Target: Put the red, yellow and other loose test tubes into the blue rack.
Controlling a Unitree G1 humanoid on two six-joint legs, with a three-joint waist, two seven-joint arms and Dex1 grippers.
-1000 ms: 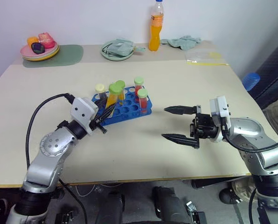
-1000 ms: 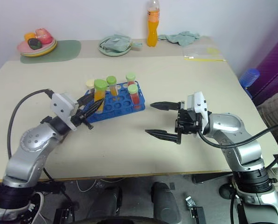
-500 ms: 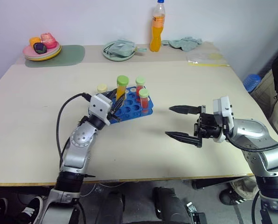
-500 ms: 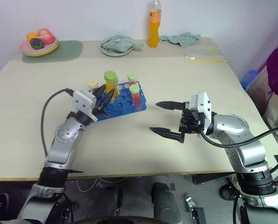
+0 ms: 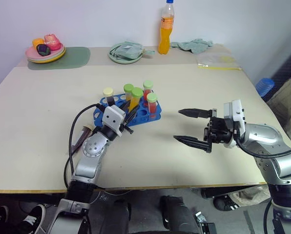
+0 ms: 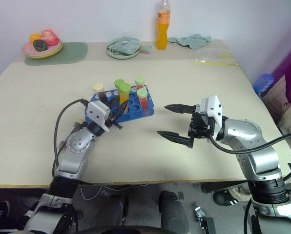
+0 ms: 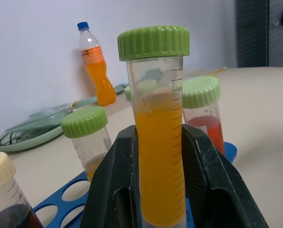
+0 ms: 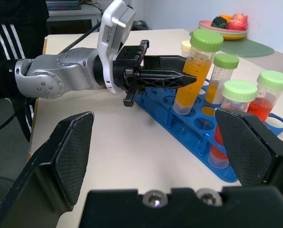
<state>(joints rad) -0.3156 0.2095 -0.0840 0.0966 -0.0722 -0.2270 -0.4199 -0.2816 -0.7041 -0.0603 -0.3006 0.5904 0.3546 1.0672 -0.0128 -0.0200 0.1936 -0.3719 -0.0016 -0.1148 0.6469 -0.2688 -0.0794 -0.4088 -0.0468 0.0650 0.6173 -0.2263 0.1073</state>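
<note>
Beige tabletop [image 5: 48, 117] stands against a white wall [image 5: 87, 19]. Left gripper [image 5: 130, 115] fingers pinch the yellow tube [image 5: 135, 97] over the blue rack [image 5: 153, 116]. Right gripper [image 5: 190, 127] fingers are spread.

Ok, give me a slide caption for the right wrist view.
Left end effector lowers the yellow tube into the blue rack beside four standing tubes.
</note>
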